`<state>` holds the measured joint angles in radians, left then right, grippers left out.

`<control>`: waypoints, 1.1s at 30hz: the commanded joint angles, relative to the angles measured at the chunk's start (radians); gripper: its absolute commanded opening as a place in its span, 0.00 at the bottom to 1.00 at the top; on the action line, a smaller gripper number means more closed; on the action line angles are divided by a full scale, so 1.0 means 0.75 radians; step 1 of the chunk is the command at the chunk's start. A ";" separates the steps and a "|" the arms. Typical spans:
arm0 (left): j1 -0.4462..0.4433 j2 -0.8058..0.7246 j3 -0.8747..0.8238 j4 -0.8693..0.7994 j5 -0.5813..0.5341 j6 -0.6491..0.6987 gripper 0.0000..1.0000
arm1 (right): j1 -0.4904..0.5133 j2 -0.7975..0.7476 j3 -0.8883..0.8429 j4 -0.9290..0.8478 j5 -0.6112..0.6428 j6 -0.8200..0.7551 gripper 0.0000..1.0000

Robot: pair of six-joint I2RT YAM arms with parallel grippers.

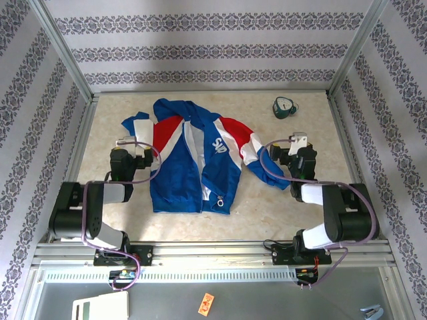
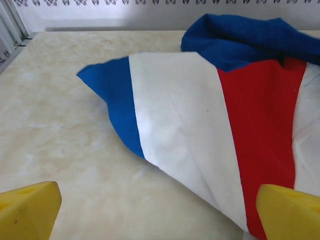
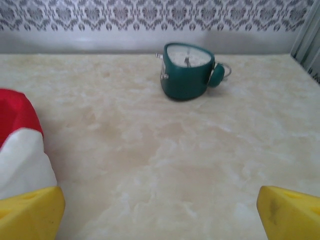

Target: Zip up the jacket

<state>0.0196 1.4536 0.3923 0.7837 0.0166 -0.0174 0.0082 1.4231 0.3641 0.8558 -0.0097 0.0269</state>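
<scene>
The blue jacket [image 1: 190,157] with red and white panels lies spread on the marble table, its front open, white lining showing along the middle. A zipper pull [image 1: 219,201] rests near the right front's hem. My left gripper [image 1: 127,148] is open beside the jacket's left sleeve [image 2: 200,125], whose blue, white and red stripes lie just ahead of its yellow fingertips [image 2: 27,207]. My right gripper [image 1: 299,148] is open over bare table next to the right sleeve [image 3: 20,145], nothing between its fingertips [image 3: 287,212].
A green alarm clock [image 1: 284,107] [image 3: 187,70] lies at the table's back right. Patterned walls and metal frame posts enclose the table [image 1: 267,207]. A rail runs along the near edge by the arm bases.
</scene>
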 commanded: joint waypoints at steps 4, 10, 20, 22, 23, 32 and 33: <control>-0.010 -0.190 0.205 -0.635 -0.020 -0.118 0.98 | -0.007 -0.218 0.144 -0.488 -0.023 0.131 0.94; -0.019 -0.189 0.419 -1.243 0.117 -0.265 0.75 | 0.086 -0.272 0.379 -0.997 -0.062 0.224 0.84; -0.300 -0.308 0.386 -1.525 0.115 -0.469 0.41 | 0.500 -0.139 0.445 -1.231 -0.128 0.368 0.30; -0.372 -0.311 0.406 -1.567 0.076 -0.503 0.41 | 0.596 -0.075 0.459 -1.213 -0.130 0.408 0.26; -0.410 -0.308 0.414 -1.573 0.065 -0.523 0.40 | 0.644 -0.027 0.479 -1.210 -0.134 0.421 0.25; -0.815 -0.031 0.419 -1.286 0.061 -0.861 0.26 | 0.834 0.388 0.736 -1.263 -0.211 0.472 0.05; -0.856 0.021 0.435 -1.268 0.040 -0.887 0.24 | 0.831 0.426 0.772 -1.279 -0.208 0.474 0.05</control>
<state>-0.5335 1.3781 0.6872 -0.2459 0.0757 -0.5529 0.6334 1.6928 0.8749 -0.0654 -0.1497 0.3473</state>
